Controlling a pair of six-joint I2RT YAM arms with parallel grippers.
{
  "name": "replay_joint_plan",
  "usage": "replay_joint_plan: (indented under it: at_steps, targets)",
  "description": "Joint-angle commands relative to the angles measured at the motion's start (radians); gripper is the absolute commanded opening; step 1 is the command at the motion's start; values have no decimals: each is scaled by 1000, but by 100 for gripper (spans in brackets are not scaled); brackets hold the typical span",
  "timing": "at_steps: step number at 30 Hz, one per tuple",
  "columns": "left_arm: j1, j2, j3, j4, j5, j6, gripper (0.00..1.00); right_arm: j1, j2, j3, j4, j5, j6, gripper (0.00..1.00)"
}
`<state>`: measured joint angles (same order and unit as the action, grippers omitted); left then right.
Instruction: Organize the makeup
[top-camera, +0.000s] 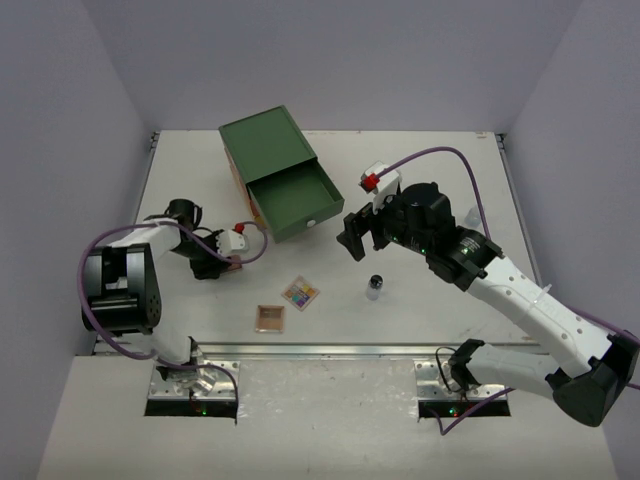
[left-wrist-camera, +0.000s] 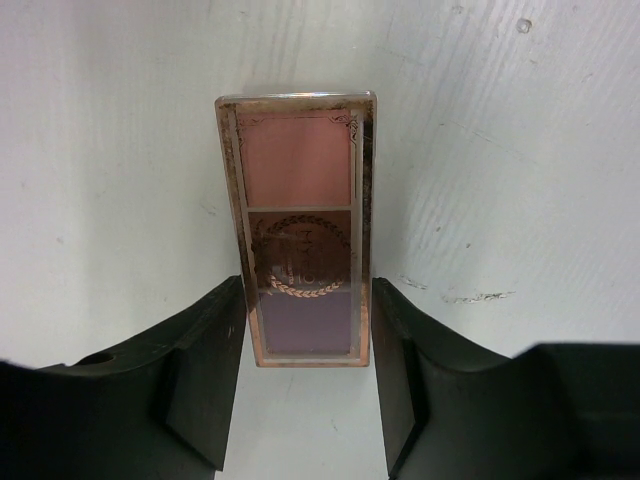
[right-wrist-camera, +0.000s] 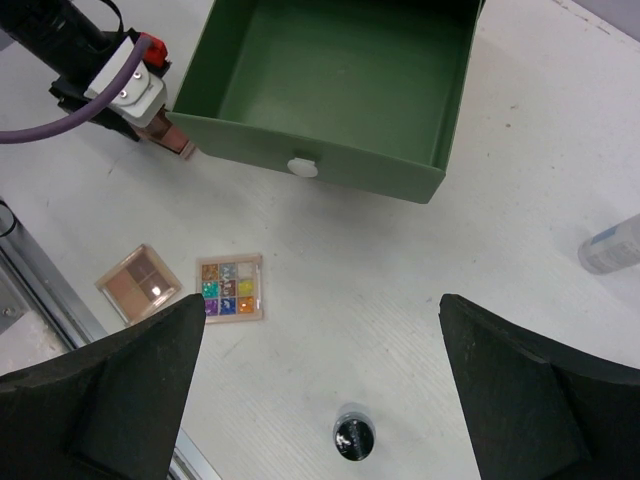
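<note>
Drawer (right-wrist-camera: 340, 60) open, empty: nothing stowed yet. Left claw (left-wrist-camera: 307, 335) pinches pink palette (left-wrist-camera: 298, 160); right claw (right-wrist-camera: 322, 350) gapes wide, holding nothing. Tan palette (right-wrist-camera: 140, 283), multicolour palette (right-wrist-camera: 230, 288), jar (right-wrist-camera: 352, 437), bottle (right-wrist-camera: 612, 245) wait on bench (right-wrist-camera: 420, 290).

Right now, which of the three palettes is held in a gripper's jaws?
The pink palette, clamped in the jaws of the left gripper; the tan palette and the multicolour palette lie loose on the table.
</note>
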<state>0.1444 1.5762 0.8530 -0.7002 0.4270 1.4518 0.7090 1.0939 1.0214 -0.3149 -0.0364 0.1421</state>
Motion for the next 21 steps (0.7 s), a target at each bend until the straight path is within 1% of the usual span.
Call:
replay_joint_plan:
  at_steps: [1, 4, 8, 10, 15, 19, 21]
  targets:
    - [19, -77, 31, -56, 82, -7, 0, -3, 3, 19, 48, 0, -11, 99]
    - [19, -118, 29, -69, 90, -8, 0, -3, 12, 32, 48, 1, -17, 99]
    - [28, -179, 65, -139, 88, 9, 0, -3, 23, 48, 48, 1, -19, 99]
    - [36, -203, 86, -173, 77, 29, 0, -3, 26, 54, 49, 1, -18, 99]
    - [45, -264, 135, -193, 39, 64, 0, -3, 28, 58, 51, 4, -21, 99]
    - [52, -279, 236, -228, 47, 56, 0, -3, 24, 59, 51, 14, -18, 99]
    - [52, -270, 343, -264, 117, 6, 0, -3, 22, 56, 51, 26, -14, 99]
